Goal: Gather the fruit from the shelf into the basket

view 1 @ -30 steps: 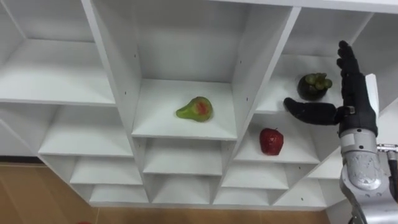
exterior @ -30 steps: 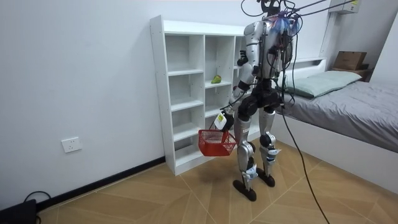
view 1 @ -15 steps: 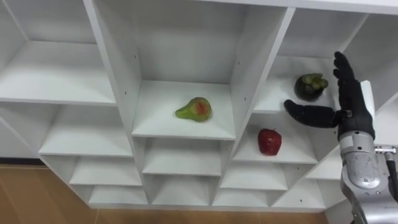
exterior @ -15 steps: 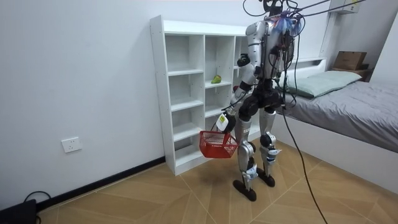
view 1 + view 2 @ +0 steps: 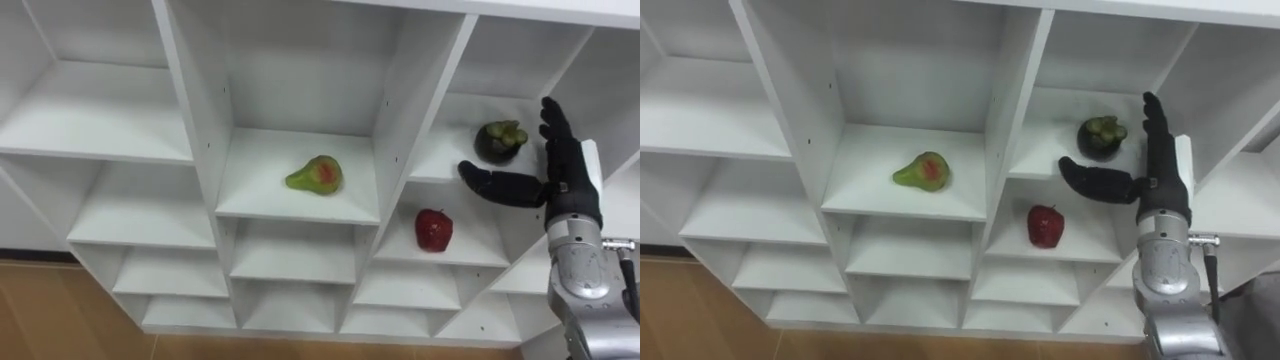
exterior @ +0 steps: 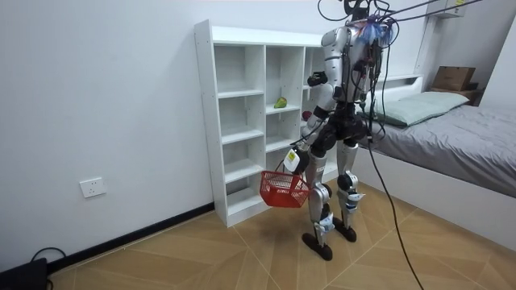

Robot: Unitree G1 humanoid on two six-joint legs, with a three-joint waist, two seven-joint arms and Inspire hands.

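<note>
White closet (image 5: 400, 120) fronts the left eye view, an open grid of compartments. Pear (image 5: 315, 175), green with a red patch, lies on its side at frame centre, on the middle column's shelf. Dark mangosteen (image 5: 500, 141) with a green cap sits at upper right, in the right column. Red apple (image 5: 433, 229) is one shelf below it in the same column, right of centre. Right hand (image 5: 566, 178) is up at the right edge, wide open. Its fingers are straight and point up just right of the mangosteen. The thumb is spread leftward under the fruit, across the shelf's front edge. It holds nothing; whether it touches the mangosteen, cannot tell.

Right eye view: same layout, with everything further toward frame left. Pear (image 5: 921, 171) centre-left, mangosteen (image 5: 1101, 137) upper right, apple (image 5: 1044, 226) beneath it. Right hand (image 5: 1162, 178) is flat and spread beside the mangosteen, empty.

Room view: the robot stands upright at the closet, which is against the wall at frame centre. A bed (image 6: 459, 137) is on the room view's right, behind the robot. Its right arm is raised toward the upper shelves. Red basket (image 6: 283, 188) hangs low near its knees from the left hand (image 6: 295, 159). How that hand grips it, cannot tell. The pear shows as a small green spot on a middle shelf. Wood floor (image 6: 242, 258) below, wall socket (image 6: 94, 188) at lower left.
</note>
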